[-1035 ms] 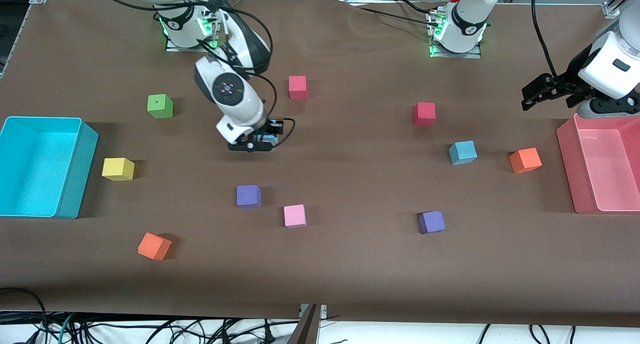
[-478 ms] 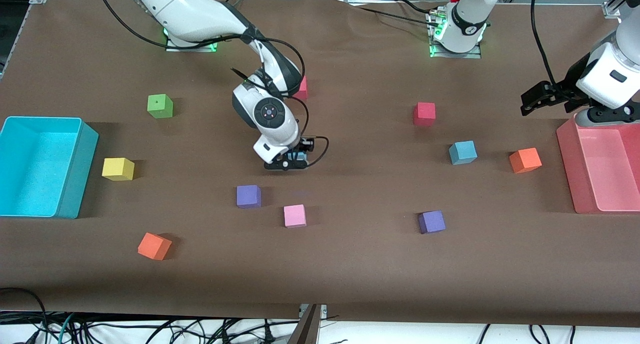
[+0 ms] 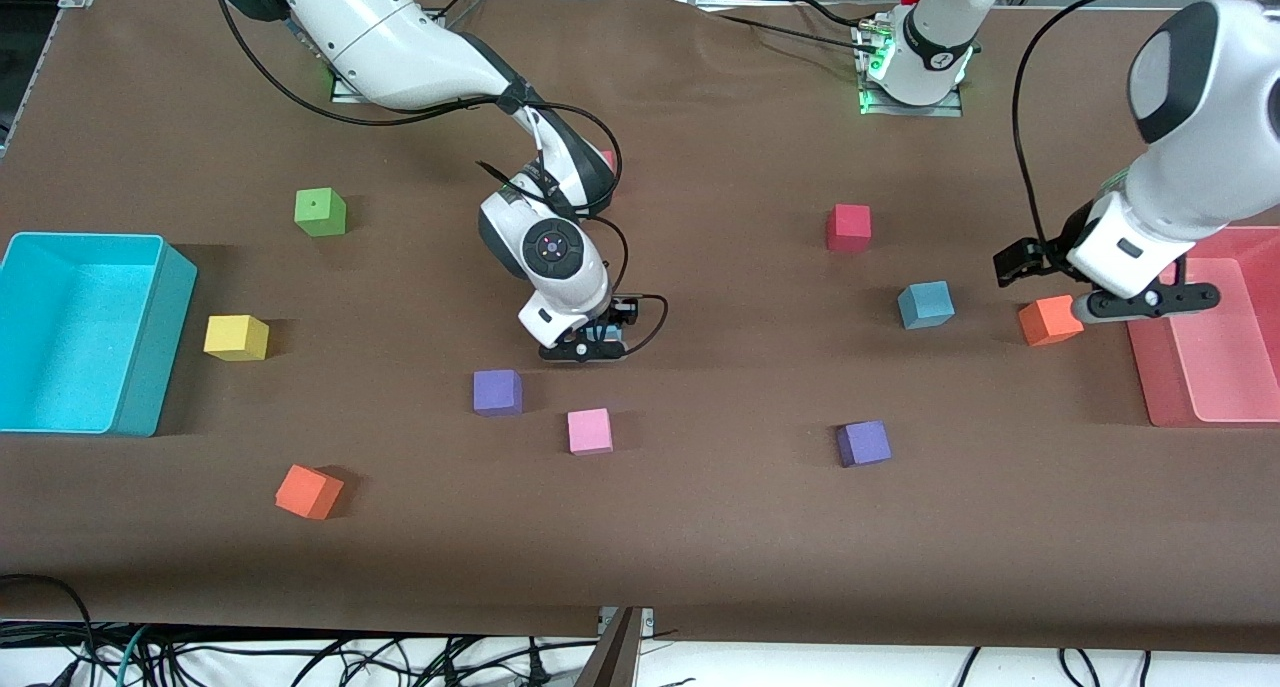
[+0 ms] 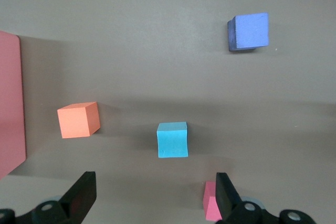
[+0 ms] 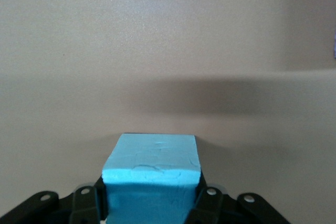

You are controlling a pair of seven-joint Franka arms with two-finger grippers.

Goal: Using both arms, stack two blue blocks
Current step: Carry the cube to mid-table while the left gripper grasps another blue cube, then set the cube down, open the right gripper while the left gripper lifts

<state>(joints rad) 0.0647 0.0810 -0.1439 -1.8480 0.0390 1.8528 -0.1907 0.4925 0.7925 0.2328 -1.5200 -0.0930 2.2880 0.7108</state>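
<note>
Carrying step under way: right gripper (image 3: 590, 350) clamped on one blue block (image 5: 152, 174) above mid-table. Other blue block (image 3: 925, 304) resting toward left arm's end; left gripper (image 4: 152, 203) spread wide above it. Next: descend, grasp, stack.

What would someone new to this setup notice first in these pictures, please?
Most striking is the right hand, shut on a blue block and held above the bare middle of the table, over a spot near the purple and pink cubes. Next comes the left hand, open above the second blue block, which sits on the table beside an orange cube near the pink bin at the left arm's end.
</note>
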